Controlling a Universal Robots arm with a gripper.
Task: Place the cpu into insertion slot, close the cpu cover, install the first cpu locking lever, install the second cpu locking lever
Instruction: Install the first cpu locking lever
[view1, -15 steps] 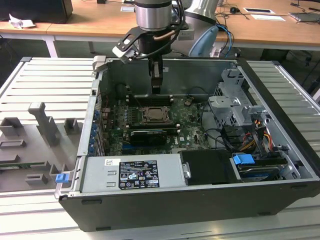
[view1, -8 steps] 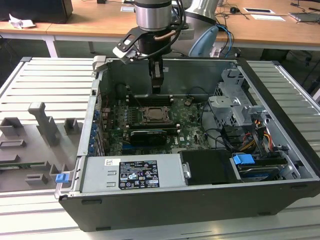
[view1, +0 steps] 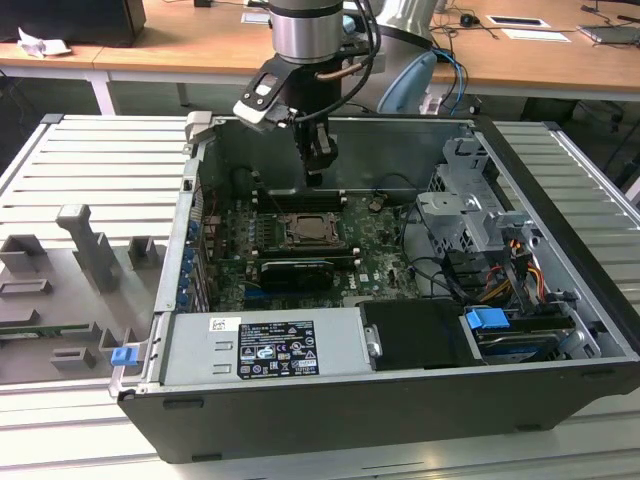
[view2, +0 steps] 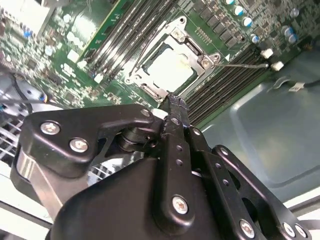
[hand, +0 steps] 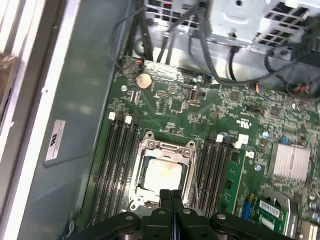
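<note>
You're looking at one arm with one gripper (view1: 316, 178), hanging inside the open computer case (view1: 560, 250) that is lying on the ribbed metal bench (view1: 90, 160). One cpu (hand: 161, 175), one insertion slot (view1: 305, 231), one cpu cover (hand: 165, 148): that's your count of the task's things. The cpu is sitting in the insertion slot on the green board, its pale top showing through the big opening of the cpu cover, and the cover is lying flat over it. In the second wrist view the cpu (view2: 169, 70) is showing framed by the cover (view2: 197, 50), and one thin wire lever (view2: 242, 64) is reaching out from the socket's corner across the long black memory slots; I cannot tell whether it is latched.

Now the jaws: they're clenched, fingers pressed together with only a hairline between them, and they're carrying nothing. In both wrist views the gripper (hand: 171, 192) (view2: 172, 101) is pointing down just beside the edge of the socket. From the exterior view it is hovering above the board, close to the slot; whether it's touching, I cannot tell.

Two banks of memory slots (hand: 117, 160) are flanking the socket, one each side, and one coin battery (hand: 144, 80) is sitting further up the board.
</note>
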